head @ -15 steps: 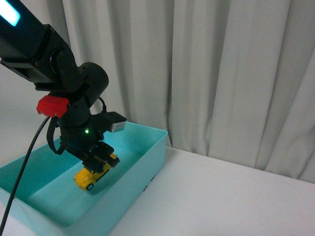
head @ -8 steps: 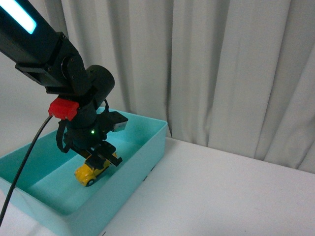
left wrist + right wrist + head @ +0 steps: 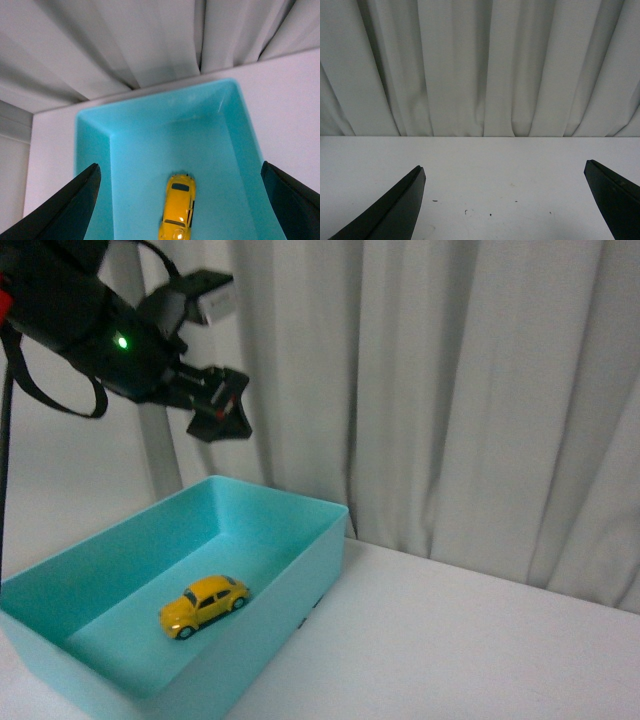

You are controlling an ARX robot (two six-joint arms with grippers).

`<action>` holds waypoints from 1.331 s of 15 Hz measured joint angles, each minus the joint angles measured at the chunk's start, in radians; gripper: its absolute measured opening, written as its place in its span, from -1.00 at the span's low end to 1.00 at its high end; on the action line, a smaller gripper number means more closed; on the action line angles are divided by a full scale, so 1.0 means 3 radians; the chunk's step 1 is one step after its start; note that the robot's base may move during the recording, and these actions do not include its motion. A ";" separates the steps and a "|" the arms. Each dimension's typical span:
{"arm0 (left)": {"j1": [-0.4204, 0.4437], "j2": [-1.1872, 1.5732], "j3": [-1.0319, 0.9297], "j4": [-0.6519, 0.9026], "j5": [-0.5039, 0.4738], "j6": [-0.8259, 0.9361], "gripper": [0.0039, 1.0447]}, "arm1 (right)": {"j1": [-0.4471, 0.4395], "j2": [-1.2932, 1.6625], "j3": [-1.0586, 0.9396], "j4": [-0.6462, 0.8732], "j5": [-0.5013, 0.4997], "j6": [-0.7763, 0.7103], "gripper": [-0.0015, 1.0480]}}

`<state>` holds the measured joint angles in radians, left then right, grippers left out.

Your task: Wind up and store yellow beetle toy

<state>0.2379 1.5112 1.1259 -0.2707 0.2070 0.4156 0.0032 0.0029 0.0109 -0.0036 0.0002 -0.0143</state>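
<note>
The yellow beetle toy (image 3: 203,604) rests on its wheels on the floor of a turquoise bin (image 3: 300,570). My left gripper (image 3: 222,412) hangs open high above the bin, well clear of the toy. In the left wrist view the yellow beetle toy (image 3: 179,206) lies loose between the spread fingers (image 3: 75,205), far below them, inside the turquoise bin (image 3: 245,145). My right gripper (image 3: 502,200) is open over bare white table with nothing between its fingers; it is out of the front view.
The bin stands at the left of a white table (image 3: 460,650). Pale curtains (image 3: 450,390) hang close behind the table. In the right wrist view the white table (image 3: 485,165) carries a few small dark specks.
My left gripper has let go of the toy and risen high out of the bin, up and to the left. The toy now sits free on the bin floor.
</note>
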 joint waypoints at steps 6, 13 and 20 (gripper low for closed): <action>0.0125 -0.0607 -0.0210 0.0045 0.0370 -0.0074 0.88 | 0.0000 0.0000 0.0000 0.0000 0.0000 0.0000 0.87; 0.0642 -0.2312 -0.1342 0.0973 0.0727 -0.0678 0.51 | 0.0000 0.0000 0.0000 0.0001 0.0000 0.0000 0.87; -0.0088 -0.3582 -0.2828 0.1403 0.0025 -0.1371 -0.98 | 0.0000 0.0000 0.0000 0.0000 0.0000 0.0000 0.87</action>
<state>0.2115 0.4366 0.2775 0.1501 0.2146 0.0044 0.0032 0.0029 0.0109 -0.0036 0.0002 -0.0143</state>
